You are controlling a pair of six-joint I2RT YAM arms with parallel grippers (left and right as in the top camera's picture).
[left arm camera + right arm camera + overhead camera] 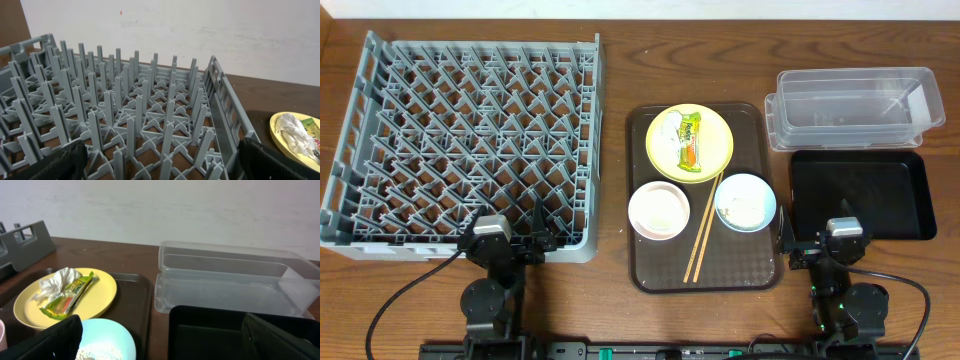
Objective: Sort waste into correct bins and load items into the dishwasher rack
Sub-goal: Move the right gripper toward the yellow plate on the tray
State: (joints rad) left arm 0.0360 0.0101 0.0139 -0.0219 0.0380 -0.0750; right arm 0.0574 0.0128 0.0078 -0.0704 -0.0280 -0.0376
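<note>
L gripper (162,150) open, empty, rack (150,110) just ahead; R gripper (162,325) open, empty, black tray (210,325) right below, plate (97,300) w/ wrapper (70,295) + tissue (55,282) ahead-left; risk: flat wrapper slips from pinch or drags tissue along, & crumbs (100,352) in blue bowl (112,335) spill if tipped short of tub (230,280).

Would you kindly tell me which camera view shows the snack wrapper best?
The right wrist view: the wrapper lies close and whole on the yellow plate, beside the tissue. Overhead shows it whole but small. The left wrist view catches only a sliver at the frame edge.
</note>
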